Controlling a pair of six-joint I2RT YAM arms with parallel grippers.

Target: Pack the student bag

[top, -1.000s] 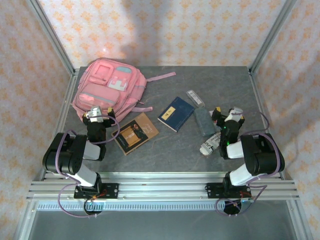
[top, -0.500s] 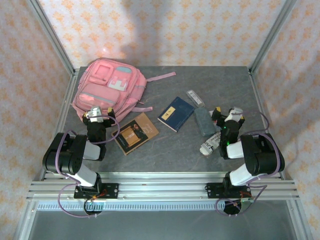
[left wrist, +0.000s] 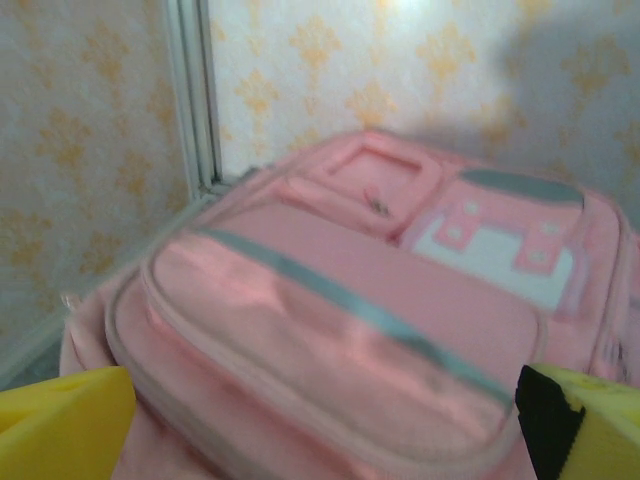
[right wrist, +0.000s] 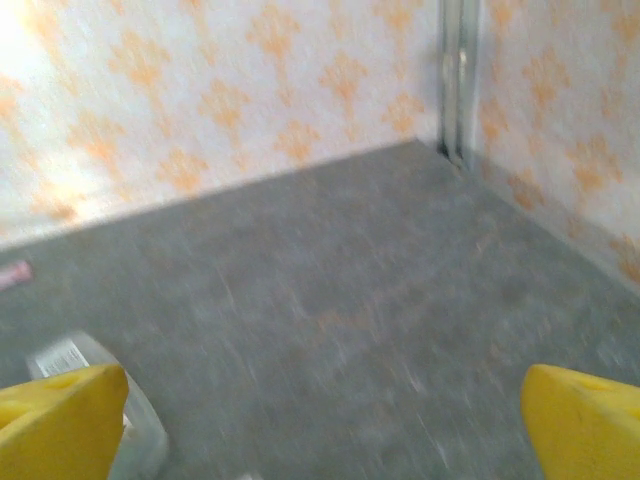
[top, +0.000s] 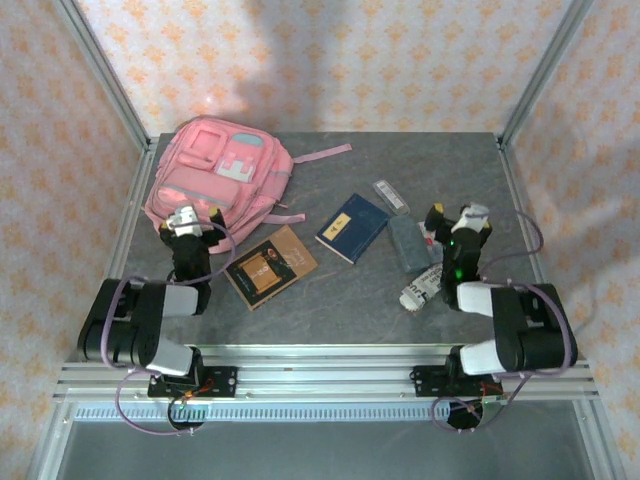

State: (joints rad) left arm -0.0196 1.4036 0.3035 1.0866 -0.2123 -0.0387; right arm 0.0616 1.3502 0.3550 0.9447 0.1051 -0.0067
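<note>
Seeing the student bag (top: 215,175) flat on the table (top: 440,160), far-left corner, front pockets up, straps trailing off its right side.

Left gripper (top: 190,222) hovers at the bag's near edge, jaws wide, holding nothing. In our left wrist view its yellow fingertips (left wrist: 60,425) frame the bag's front pocket.

Right gripper (top: 455,222) is well right of the bag, jaws also wide, empty, over bare table.

We count 6 loose items right of the bag:
- brown book (top: 270,266) just beside its near-right corner
- blue book (top: 351,227) further right
- grey pouch (top: 406,243) right of that
- clear box (top: 390,195) near the pouch's far end
- red-and-white packet between the pouch and the right gripper
- printed packet (top: 420,288) furthest from the bag

We can't tell if the bag's zips are shut.
</note>
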